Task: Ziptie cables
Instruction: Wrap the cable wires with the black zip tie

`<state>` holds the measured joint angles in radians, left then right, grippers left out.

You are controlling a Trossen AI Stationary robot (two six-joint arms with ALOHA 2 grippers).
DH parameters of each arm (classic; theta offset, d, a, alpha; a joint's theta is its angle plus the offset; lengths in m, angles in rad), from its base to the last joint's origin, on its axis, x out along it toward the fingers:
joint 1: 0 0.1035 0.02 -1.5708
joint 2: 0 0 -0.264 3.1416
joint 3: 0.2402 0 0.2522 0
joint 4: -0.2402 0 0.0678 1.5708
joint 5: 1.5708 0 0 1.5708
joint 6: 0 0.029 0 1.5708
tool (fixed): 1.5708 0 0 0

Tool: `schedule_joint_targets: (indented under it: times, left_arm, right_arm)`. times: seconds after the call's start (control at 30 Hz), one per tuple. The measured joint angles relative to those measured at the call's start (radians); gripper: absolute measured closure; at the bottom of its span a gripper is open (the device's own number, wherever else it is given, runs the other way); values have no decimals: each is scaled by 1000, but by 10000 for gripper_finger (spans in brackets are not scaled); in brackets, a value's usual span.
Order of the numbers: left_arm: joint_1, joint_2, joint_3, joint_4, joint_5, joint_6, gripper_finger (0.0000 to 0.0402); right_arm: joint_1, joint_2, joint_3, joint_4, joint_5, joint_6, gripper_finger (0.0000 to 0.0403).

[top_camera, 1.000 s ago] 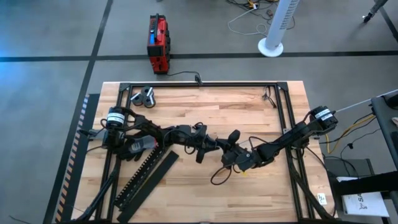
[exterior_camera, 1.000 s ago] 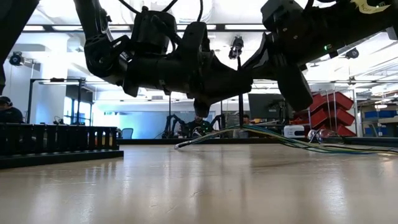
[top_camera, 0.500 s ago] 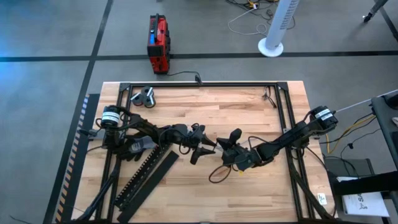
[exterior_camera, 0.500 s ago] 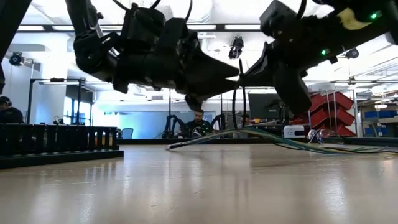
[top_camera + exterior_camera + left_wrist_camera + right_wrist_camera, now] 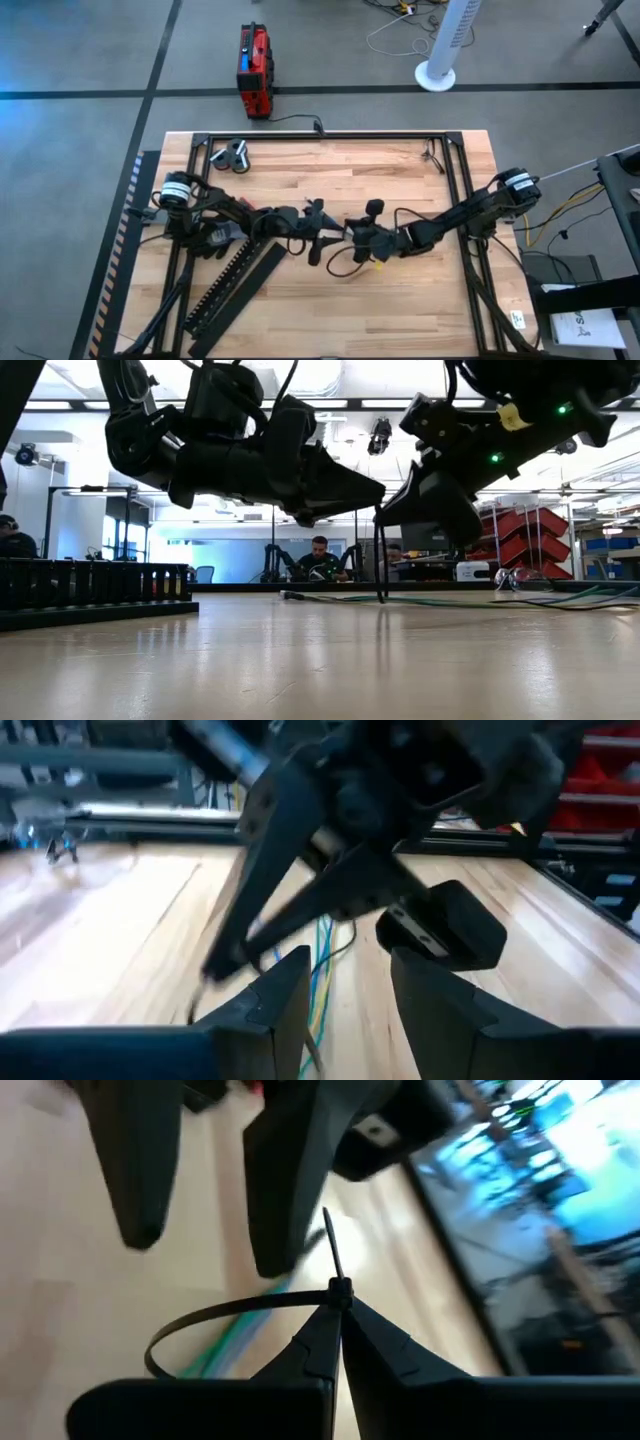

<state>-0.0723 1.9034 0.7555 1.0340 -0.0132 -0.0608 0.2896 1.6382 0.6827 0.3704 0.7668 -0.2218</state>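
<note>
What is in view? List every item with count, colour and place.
cables: a few, blue and green, mid-table under the pincers
zip tie: one, black, looped, in the right pincer
comb-toothed duct: one, black, table's front left
duct lid: one, black, beside the duct
red box: one, floor beyond the table
tower fan: one, white, floor
people: at least two, far background
left pincer: open, mid-table
right pincer: shut on the zip tie
</note>
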Motion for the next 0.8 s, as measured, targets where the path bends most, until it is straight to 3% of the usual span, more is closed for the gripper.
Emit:
schedule_joint_targets:
  times: [0.27, 0.8]
  left_arm:
    - [0, 5, 2, -24, -68, 27, 294]
    - [-2, -13, 2, -80, -107, 135, 297]
  right_arm:
    - [-9, 0, 0, -1, -39, 31, 403]
    - [-9, 0, 0, -27, -45, 47, 403]
